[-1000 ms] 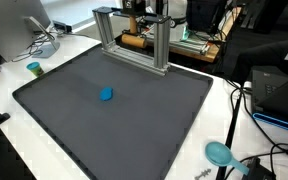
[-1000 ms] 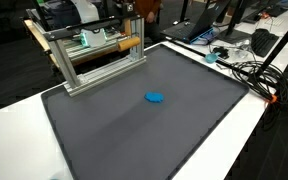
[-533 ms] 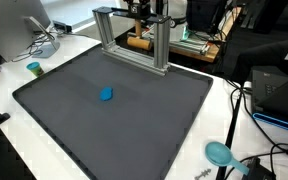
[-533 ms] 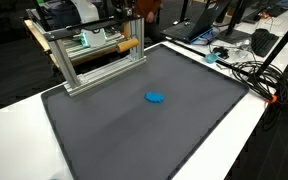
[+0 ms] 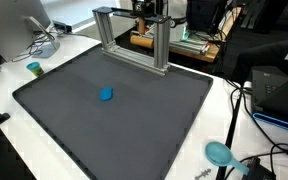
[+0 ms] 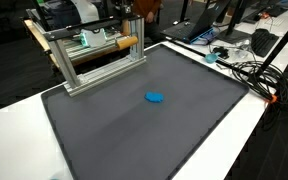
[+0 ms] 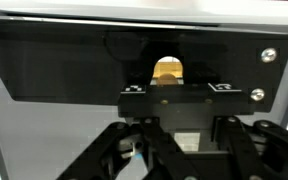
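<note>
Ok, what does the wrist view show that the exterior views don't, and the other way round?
Only the wrist view: the wooden rod end-on, straight ahead beyond the gripper; whether the jaws are open is unclear. Only the exterior views: the whole blue piece lying alone on the dark mat, and the whole metal frame at one edge of the mat. Both: the rod, seen sideways in the frame in an exterior view.
</note>
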Motion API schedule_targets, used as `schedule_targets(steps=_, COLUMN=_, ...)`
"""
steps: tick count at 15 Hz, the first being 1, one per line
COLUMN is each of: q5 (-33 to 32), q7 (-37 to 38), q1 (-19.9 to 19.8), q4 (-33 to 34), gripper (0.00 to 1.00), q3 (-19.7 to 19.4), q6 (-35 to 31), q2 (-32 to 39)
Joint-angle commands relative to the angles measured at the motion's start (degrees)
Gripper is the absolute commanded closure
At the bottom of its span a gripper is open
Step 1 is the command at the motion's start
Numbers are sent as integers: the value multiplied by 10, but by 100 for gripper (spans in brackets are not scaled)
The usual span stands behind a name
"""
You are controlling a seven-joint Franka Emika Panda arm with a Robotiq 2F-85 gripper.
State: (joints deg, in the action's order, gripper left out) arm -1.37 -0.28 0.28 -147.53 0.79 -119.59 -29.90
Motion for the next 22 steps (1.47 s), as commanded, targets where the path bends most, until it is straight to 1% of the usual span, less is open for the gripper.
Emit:
schedule_targets(steps=1, q5=14, q7=16, q1=5, q4=-24, gripper=77, q3=1, q6=1, q2=-43)
schedule_targets(steps=15, q5=20, q7=19, q1=3, q4=-57, gripper=77, q3=-2, q6=12, q2=-67)
schedule_targets(steps=16, q5=19, q7=21, q1=3, q4=-57, gripper=72, q3=-1, q6=15, q2=-66)
schedule_targets(steps=17, q5=19, q7=22, q1=3, q4=-58, gripper=28, q3=0, q6=17, q2=-67)
schedule_targets(steps=18, q5=19, q7=20, q1=3, q4=-57, gripper=28, q3=0, q6=18, q2=-67)
schedule_targets(steps=20, q5=24, q7=18, q1=8, q4=-56, gripper=17, q3=1, q6=22, q2=-65)
schedule_targets(steps=21, q5=25, q7=17, q1=10, q4=-54, gripper=8, q3=2, q6=22, q2=-65)
schedule_targets(steps=22, q5=25, q7=18, q1=12, q4=-53, gripper=3, q3=4, q6=22, q2=-67)
